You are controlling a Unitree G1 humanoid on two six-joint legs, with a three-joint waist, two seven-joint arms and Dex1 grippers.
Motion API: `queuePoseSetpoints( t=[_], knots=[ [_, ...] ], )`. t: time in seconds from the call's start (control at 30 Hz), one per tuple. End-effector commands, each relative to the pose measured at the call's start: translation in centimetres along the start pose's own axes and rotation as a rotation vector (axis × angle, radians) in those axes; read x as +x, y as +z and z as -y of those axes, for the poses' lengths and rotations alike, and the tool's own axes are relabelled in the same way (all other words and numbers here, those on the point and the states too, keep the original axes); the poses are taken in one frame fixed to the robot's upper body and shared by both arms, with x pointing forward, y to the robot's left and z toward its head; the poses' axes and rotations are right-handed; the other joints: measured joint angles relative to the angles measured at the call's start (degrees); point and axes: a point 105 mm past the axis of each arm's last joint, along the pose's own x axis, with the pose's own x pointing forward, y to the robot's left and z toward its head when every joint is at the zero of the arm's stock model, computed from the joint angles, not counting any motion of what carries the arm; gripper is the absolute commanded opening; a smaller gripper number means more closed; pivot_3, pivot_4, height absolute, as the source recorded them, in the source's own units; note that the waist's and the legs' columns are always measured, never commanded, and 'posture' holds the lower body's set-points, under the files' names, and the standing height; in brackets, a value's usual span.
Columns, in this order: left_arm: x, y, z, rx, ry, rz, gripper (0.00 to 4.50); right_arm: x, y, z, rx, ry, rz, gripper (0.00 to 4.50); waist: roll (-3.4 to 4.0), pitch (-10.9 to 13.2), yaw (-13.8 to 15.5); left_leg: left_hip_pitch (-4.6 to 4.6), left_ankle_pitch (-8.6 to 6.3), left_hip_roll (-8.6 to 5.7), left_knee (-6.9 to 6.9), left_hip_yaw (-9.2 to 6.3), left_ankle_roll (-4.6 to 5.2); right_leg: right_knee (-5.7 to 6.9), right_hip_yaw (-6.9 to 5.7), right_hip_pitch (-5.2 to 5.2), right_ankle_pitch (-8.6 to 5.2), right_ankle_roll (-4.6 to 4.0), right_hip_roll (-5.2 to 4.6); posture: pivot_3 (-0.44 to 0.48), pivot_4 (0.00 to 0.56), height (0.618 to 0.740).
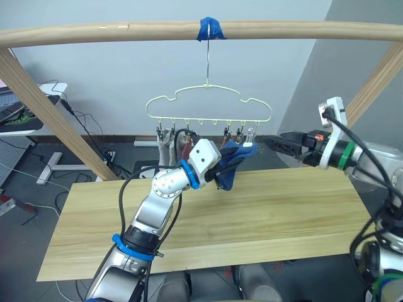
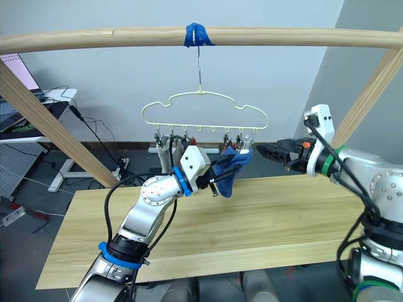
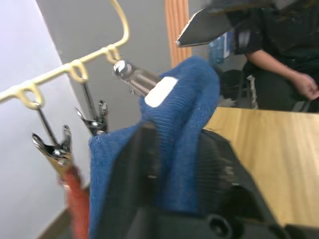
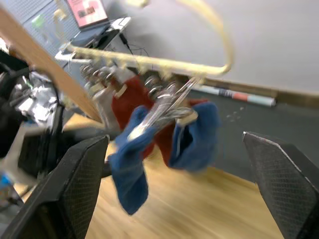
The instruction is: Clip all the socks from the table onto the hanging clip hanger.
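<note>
The pale yellow clip hanger hangs by its hook from the wooden pole. My left gripper is shut on a blue sock and holds it up against the clip at the hanger's right end. Whether that clip grips the sock, I cannot tell. A light grey sock and a rust red sock hang from clips further left. My right gripper is open just right of the blue sock, level with the clips, its fingers spread wide. The table lies below, its visible top bare of socks.
The round wooden pole frame crosses overhead, with slanted legs on both sides and blue tape at the hook. A person sits beyond the table's right end. Desks and cables stand on the floor at the back left.
</note>
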Motion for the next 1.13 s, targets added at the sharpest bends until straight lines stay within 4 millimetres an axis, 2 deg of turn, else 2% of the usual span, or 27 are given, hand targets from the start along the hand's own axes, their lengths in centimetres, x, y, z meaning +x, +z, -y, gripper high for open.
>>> queuePoseSetpoints(
  t=[0.03, 0.13, 0.2, 0.27, 0.37, 0.43, 0.53, 0.6, 0.77, 0.93, 1.13],
  knots=[
    [-0.3, 0.6, -0.2, -0.062, -0.039, 0.009, 2.53, -1.0, 0.3, -0.8, -0.213, 0.013, 0.047, 4.50, -0.01, 0.00, 0.01, 0.00, 0.00, 0.00, 0.00, -0.01, 0.00, 0.00, -0.01, 0.00, 0.00, 0.00, 0.00, -0.196, 0.144, 0.740],
    [-0.9, 0.4, -0.2, -0.150, -0.073, -0.027, 3.39, -1.0, -1.2, -0.8, -0.377, 0.033, 0.044, 4.50, -0.02, 0.01, -0.24, 0.01, -0.01, 0.00, 0.00, 0.02, -0.01, -0.09, -0.01, 0.02, 0.00, 0.01, 0.00, -0.194, 0.145, 0.740],
    [-1.7, 0.4, -0.5, -0.192, -0.080, -0.043, 4.00, -0.7, -1.8, -0.8, -0.411, 0.043, 0.053, 4.50, -0.05, 0.03, -0.74, 0.01, -0.01, 0.00, 0.00, 0.04, -0.01, -0.14, 0.00, 0.03, 0.02, 0.04, -0.01, -0.185, 0.147, 0.740],
    [-3.2, 0.3, -1.1, -0.236, -0.072, -0.076, 4.45, -0.6, -2.1, 0.2, -0.421, -0.004, 0.089, 4.50, -0.10, 0.06, -1.05, 0.02, -0.01, 0.01, 0.00, 0.06, -0.01, -0.14, 0.02, 0.03, 0.02, 0.04, -0.01, -0.180, 0.150, 0.740],
    [-5.2, 0.2, -1.9, -0.275, -0.049, -0.113, 4.45, -0.5, -2.7, 0.6, -0.448, -0.026, 0.106, 4.50, -0.10, 0.06, -1.00, 0.05, 0.00, 0.04, -0.02, 0.03, -0.01, -0.11, 0.01, 0.03, 0.03, 0.04, 0.01, -0.171, 0.151, 0.740],
    [-7.2, 0.1, -2.7, -0.321, -0.017, -0.140, 4.45, -0.5, -3.0, 0.5, -0.498, -0.025, 0.117, 4.50, -0.12, 0.09, -0.81, 0.04, -0.01, 0.04, -0.03, 0.02, -0.01, -0.12, -0.01, 0.03, 0.02, 0.03, 0.00, -0.159, 0.154, 0.740],
    [-13.2, 0.4, -4.8, -0.433, 0.116, -0.174, 4.45, -0.6, -3.4, 0.1, -0.549, -0.031, 0.142, 4.50, -0.23, 0.16, -0.82, 0.04, -0.01, 0.04, -0.08, 0.03, -0.01, -0.16, 0.00, 0.03, 0.02, 0.03, -0.01, -0.122, 0.160, 0.740],
    [-15.9, 0.2, -5.6, -0.434, 0.215, -0.229, 4.45, -0.6, -3.5, 0.0, -0.558, -0.050, 0.160, 4.50, -0.25, 0.19, -0.68, 0.06, -0.01, 0.13, -0.21, 0.03, -0.02, -0.17, -0.04, -0.01, -0.01, -0.02, 0.02, -0.107, 0.160, 0.740],
    [-19.7, -1.1, -6.7, -0.405, 0.397, -0.326, 4.45, -0.1, -4.8, 0.2, -0.531, -0.078, 0.131, 4.50, -0.29, 0.24, 1.59, 0.07, -0.02, 0.07, -0.18, 0.00, -0.03, -0.20, -0.05, 0.04, -0.18, -0.34, -0.05, -0.056, 0.166, 0.740],
    [-21.3, -1.9, -6.5, -0.364, 0.468, -0.417, 4.45, 0.1, -5.7, 0.5, -0.493, -0.094, 0.116, 4.50, -0.49, 0.45, 4.28, 0.07, -0.02, 0.06, -0.16, -0.02, -0.04, -0.21, -0.06, 0.05, -0.18, -0.37, -0.07, -0.013, 0.179, 0.740],
    [-20.8, -2.2, -5.4, -0.383, 0.437, -0.408, 4.45, 0.1, -5.6, 1.0, -0.502, -0.111, 0.107, 4.50, -0.53, 0.61, 5.46, 0.06, -0.03, 0.07, -0.19, -0.02, -0.05, -0.26, -0.08, 0.05, -0.18, -0.38, -0.09, -0.009, 0.175, 0.740]
  ],
)
